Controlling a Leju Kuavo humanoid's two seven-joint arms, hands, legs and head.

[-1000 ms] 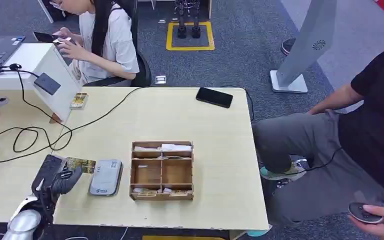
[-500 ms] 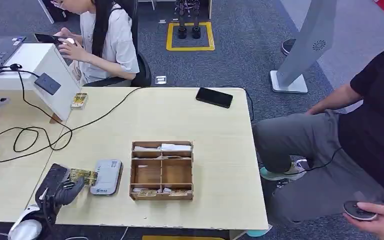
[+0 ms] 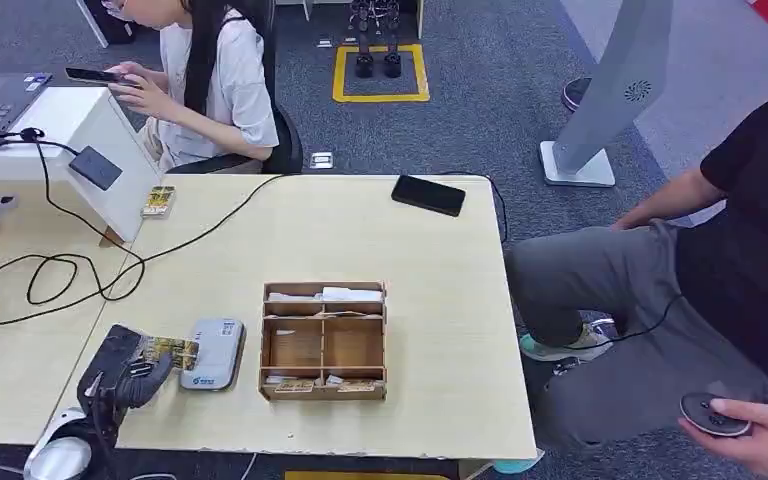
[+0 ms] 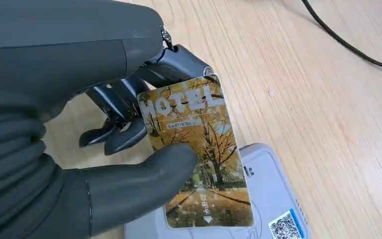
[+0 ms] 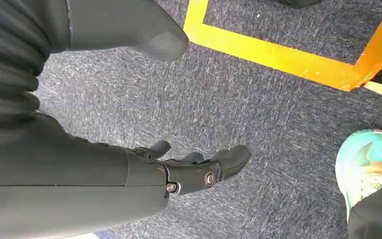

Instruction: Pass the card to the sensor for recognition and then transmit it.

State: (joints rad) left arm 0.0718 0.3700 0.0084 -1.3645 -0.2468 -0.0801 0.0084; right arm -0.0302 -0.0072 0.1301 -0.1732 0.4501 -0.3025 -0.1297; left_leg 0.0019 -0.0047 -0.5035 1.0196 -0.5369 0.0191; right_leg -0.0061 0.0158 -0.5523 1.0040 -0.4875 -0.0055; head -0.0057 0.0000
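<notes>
My left hand (image 3: pixel 125 375) sits near the table's front left corner and pinches a hotel card (image 3: pixel 170 351) printed with golden autumn trees. In the left wrist view the card (image 4: pixel 199 149) is held between the thumb and the dark fingers (image 4: pixel 124 107), its far end lying over the grey card reader (image 4: pixel 273 199). The reader (image 3: pixel 213 353) lies flat just left of the wooden box. My right hand (image 5: pixel 189 172) hangs over grey carpet with fingers apart and nothing in it.
A wooden divided box (image 3: pixel 324 341) with cards stands mid-table. A black phone (image 3: pixel 429 194) lies at the far edge. Black cables (image 3: pixel 70 270) cross the left side beside a white stand (image 3: pixel 90 150). One person sits behind the table, another at the right holds a small controller (image 3: pixel 715 415).
My left hand has drawn back toward the table's front edge and slightly right, carrying the card until its end lies over the reader's left side. The seated person at right shifted the controller a little.
</notes>
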